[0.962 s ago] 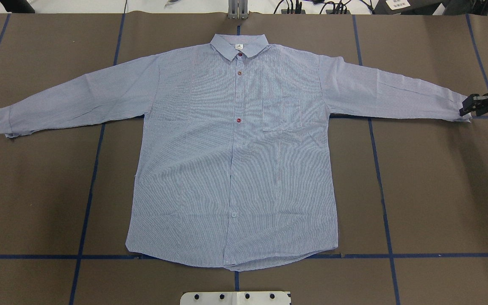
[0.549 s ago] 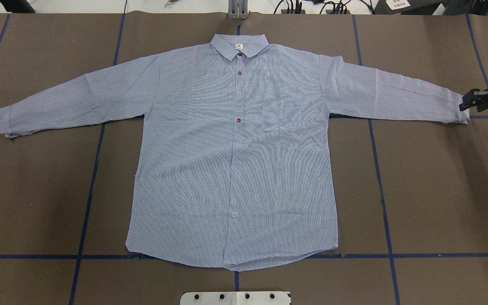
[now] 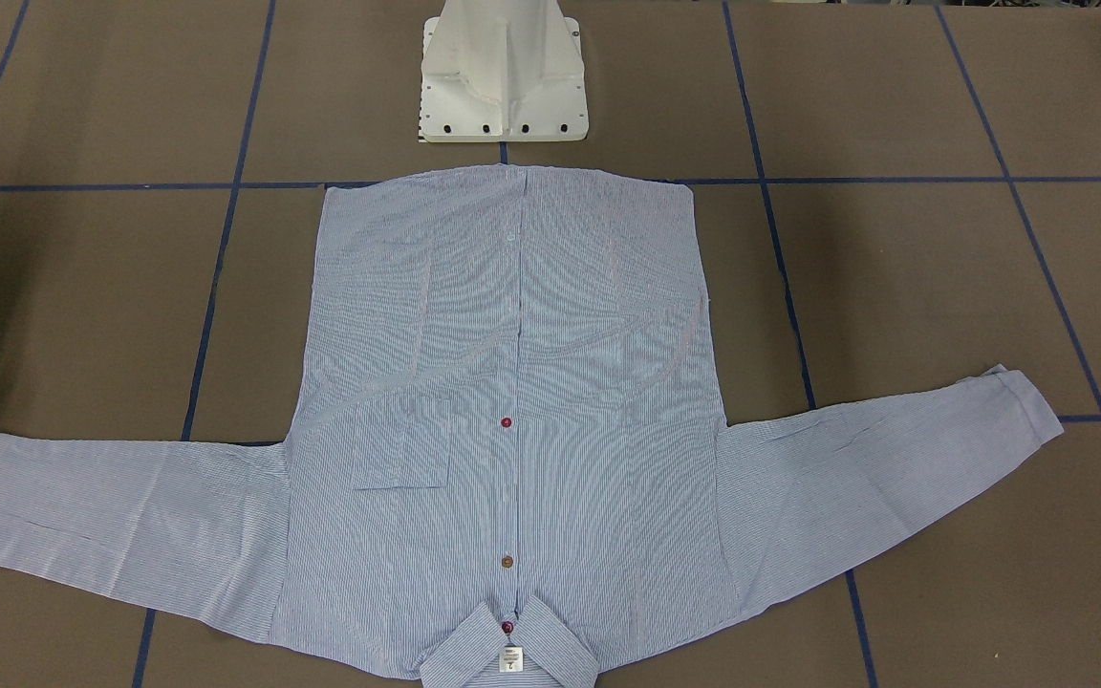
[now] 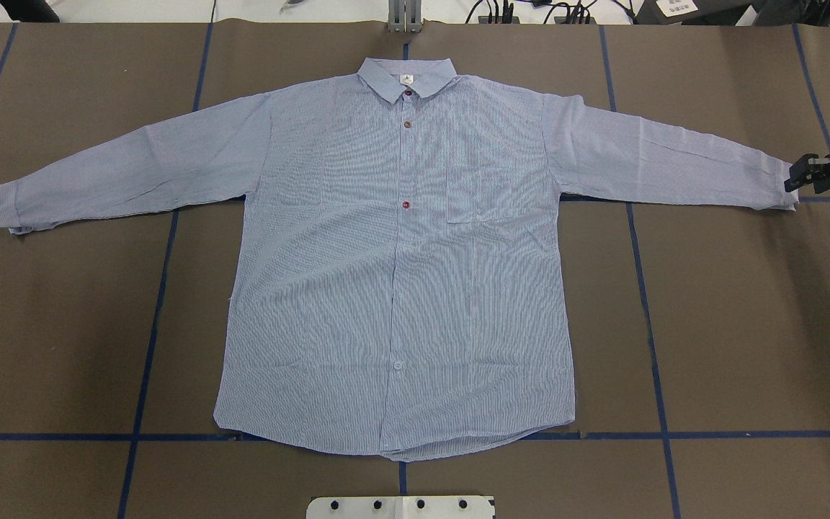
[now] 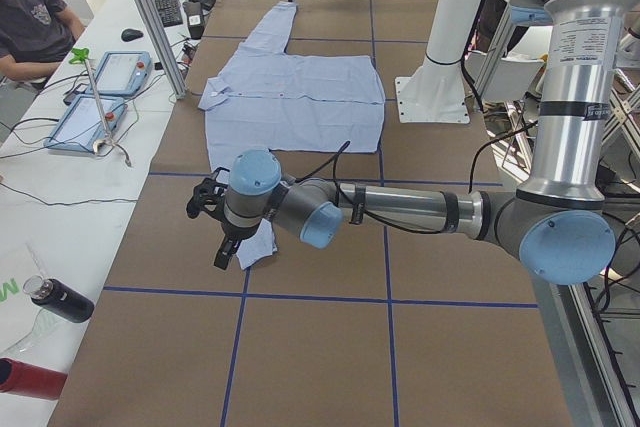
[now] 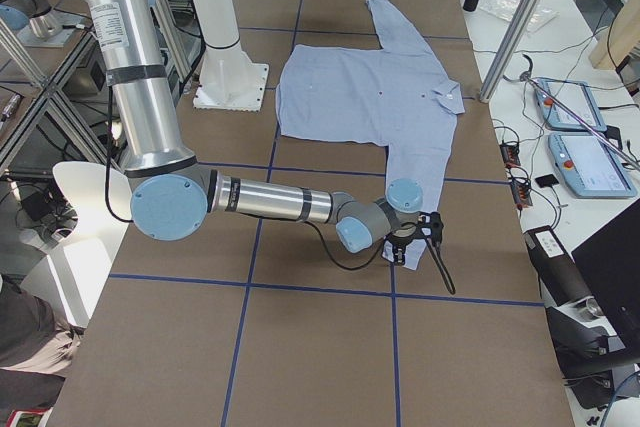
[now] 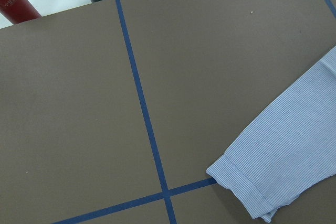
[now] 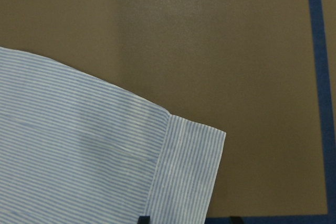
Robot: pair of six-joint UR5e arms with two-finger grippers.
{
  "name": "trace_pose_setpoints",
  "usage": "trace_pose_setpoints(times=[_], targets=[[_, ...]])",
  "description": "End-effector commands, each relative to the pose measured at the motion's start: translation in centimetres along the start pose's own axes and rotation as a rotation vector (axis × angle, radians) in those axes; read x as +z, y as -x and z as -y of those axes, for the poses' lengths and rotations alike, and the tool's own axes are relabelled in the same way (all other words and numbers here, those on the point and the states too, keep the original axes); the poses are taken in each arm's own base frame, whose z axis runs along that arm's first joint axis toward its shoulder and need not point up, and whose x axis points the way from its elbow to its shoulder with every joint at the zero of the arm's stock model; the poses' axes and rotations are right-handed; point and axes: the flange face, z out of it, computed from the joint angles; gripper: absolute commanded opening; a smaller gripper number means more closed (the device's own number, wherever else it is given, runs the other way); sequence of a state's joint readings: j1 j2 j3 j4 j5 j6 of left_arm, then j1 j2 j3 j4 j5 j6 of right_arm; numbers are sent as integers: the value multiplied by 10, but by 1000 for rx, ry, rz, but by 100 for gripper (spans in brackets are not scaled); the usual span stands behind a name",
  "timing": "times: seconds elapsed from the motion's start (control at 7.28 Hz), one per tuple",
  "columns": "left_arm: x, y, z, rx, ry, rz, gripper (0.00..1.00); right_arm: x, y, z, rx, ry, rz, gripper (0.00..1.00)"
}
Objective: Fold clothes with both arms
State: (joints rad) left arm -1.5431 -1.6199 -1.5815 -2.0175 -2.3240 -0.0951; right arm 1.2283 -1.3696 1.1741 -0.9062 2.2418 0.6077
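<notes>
Blue-and-white striped shirt (image 4: 400, 274) lies front up and flat on the brown mat (image 4: 746, 324). Its collar (image 4: 406, 76) points away from the robot and both sleeves are thrown out sideways, so its long line runs across the table.

At the left end, the left cuff (image 4: 8, 213) lies beside a crossing of blue tape lines (image 4: 148, 324), and the left gripper (image 5: 224, 249) hangs high above the mat, well away from it. Only the side camera catches this gripper, and its fingers are spread wide open. Its wrist camera shows the cuff off in one corner.

Through the middle, the body is buttoned and smooth, with nothing folded yet.

At the right end, the right cuff (image 4: 782, 189) lies flat and the right gripper (image 4: 798, 177) sits at its outer edge. Its fingertips (image 8: 143, 219) are spread apart, one over the cuff and one over bare mat, pinching nothing.

From those fingers the sleeve runs straight inward, towards the robot's left and the shirt's body. I'd judge the coming move to be a pinch on that cuff and a carry inward along the sleeve's own axis. The right arm looks the better placed of the two.
</notes>
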Motion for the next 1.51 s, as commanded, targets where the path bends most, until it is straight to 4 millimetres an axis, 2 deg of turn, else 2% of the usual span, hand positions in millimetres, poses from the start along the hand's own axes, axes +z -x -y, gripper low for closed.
trace_pose_setpoints(times=[0.0, 0.82, 1.37], targets=[[0, 0, 0, 1, -1, 0, 100, 3, 0, -3, 1, 6, -5, 59], [0, 0, 0, 4, -3, 0, 100, 13, 8, -8, -15, 18, -12, 59], [0, 0, 0, 5, -4, 0, 100, 14, 8, -8, -16, 18, -12, 45]])
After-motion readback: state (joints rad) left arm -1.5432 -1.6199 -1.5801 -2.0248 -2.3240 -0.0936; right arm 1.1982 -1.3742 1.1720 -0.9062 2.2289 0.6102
